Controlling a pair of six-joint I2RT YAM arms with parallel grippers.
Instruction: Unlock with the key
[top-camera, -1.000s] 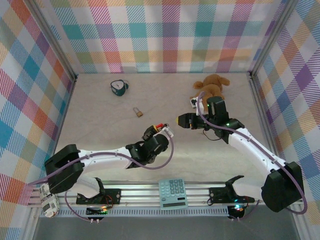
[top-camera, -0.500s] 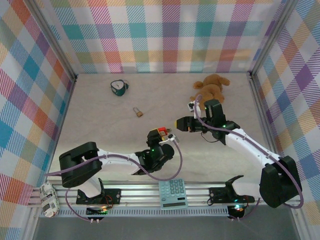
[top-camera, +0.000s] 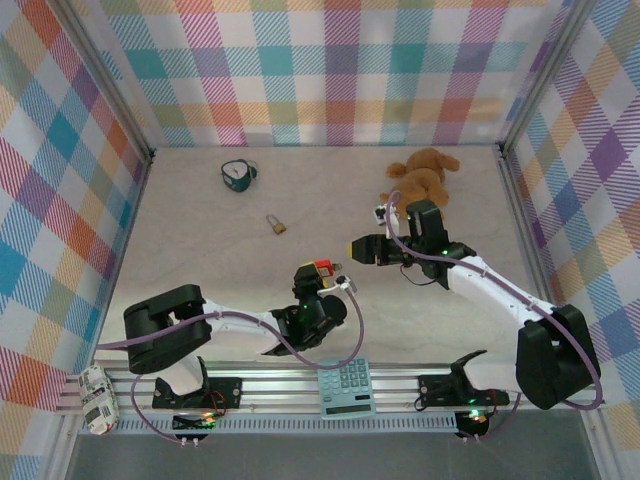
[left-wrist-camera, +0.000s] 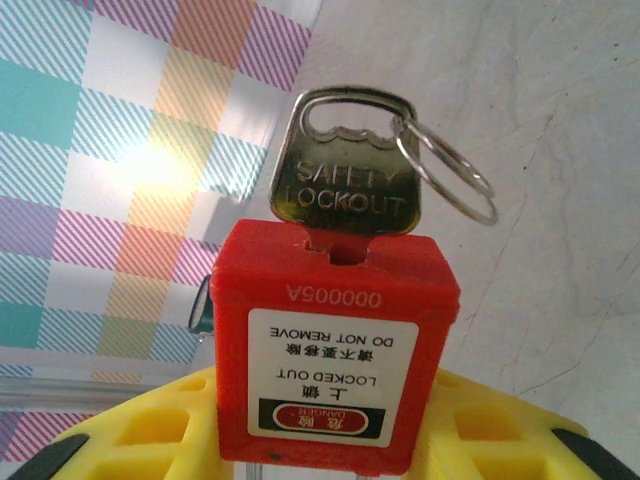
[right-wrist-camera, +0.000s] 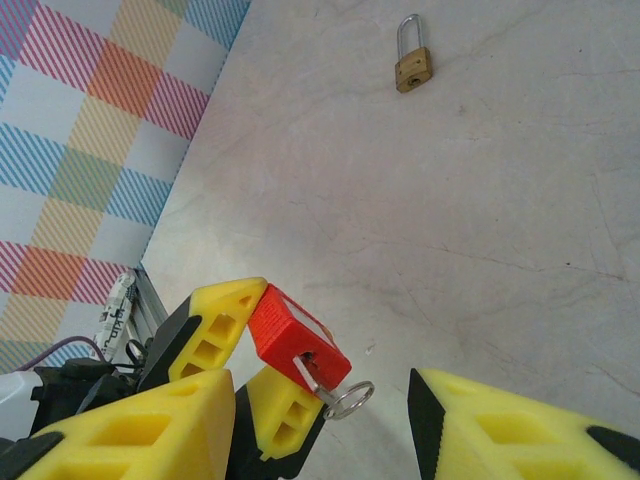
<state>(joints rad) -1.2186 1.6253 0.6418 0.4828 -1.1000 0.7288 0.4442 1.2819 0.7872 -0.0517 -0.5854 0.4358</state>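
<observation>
Left wrist: your tan key (left-wrist-camera: 345, 180), stamped SAFETY LOCKOUT, sits blade-first in the red padlock (left-wrist-camera: 335, 350), head pointing away from the left claw (left-wrist-camera: 320, 440) pinching that padlock. Right claw (right-wrist-camera: 320, 430) is spread.

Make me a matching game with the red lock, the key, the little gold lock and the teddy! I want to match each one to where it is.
Things:
1. red padlock
2. key
3. brass padlock
4. teddy bear

Places:
A. lying by itself on the table
B. pinched in the left gripper
C. far right, near the back wall
D. stuck into the red padlock

Pairs: 1-B, 2-D, 3-A, 4-C
</observation>
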